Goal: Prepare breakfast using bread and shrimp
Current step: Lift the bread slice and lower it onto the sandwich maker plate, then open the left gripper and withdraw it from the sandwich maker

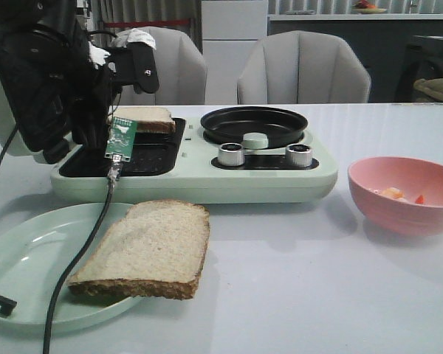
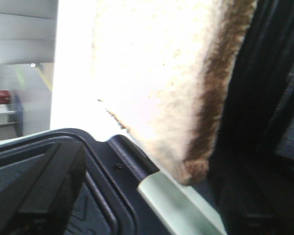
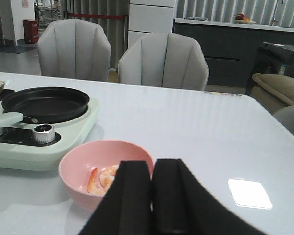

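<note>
White tabletop [image 1: 295, 280] lies open around the closed right gripper [image 3: 152, 196]; shrimp [image 3: 102, 178] sit just beyond it; left gripper [image 1: 107, 110], open, beside bread [image 1: 144, 118].

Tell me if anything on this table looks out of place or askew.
One thing: the near bread slice sits half off the green plate, its right edge overhanging onto the table. The other bread slice is tilted on the grill tray at the left end effector.

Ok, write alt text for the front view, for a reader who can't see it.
The left gripper is open beside a bread slice on the dark grill plate of a pale green breakfast maker, which also carries a black frying pan. A second bread slice lies on a green plate in front; a pink bowl holding shrimp sits right.
</note>
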Robot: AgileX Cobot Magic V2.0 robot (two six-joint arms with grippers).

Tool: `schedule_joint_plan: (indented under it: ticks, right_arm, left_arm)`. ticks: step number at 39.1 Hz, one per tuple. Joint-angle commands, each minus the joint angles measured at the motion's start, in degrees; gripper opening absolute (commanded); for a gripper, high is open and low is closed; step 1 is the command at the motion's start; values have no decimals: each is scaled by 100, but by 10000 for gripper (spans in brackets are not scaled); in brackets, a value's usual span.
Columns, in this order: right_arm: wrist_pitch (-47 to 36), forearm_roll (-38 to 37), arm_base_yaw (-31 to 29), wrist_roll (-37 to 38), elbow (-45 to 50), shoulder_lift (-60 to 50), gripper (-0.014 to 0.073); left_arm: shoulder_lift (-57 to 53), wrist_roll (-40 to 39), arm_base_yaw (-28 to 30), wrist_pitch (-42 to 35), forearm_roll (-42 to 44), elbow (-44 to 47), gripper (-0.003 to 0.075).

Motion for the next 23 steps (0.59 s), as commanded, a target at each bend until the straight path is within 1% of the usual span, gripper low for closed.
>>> schedule_joint_plan:
  ticks: [1,5,11,21,23]
  right_arm:
    - [-531,-34,-16,0,-93,-124,153]
    - [-531,-34,-16,0,-93,-124,153]
    - [-531,-34,-16,0,-93,-124,153]
    - [-531,-34,-16,0,-93,-124,153]
    - [-531,-34,-16,0,-93,-124,153]
  left_arm:
    - [-488,-77,-76,55,-249,-44,603]
    - [-671,-77,-102,55,-637,-8,603]
    - [-1005,-77,-190,261,-1357,-8,603]
    - [-1930,-77,-299,337,-2751,-8,603]
    - [-2174,-77,-306,345,-3163,-8,603]
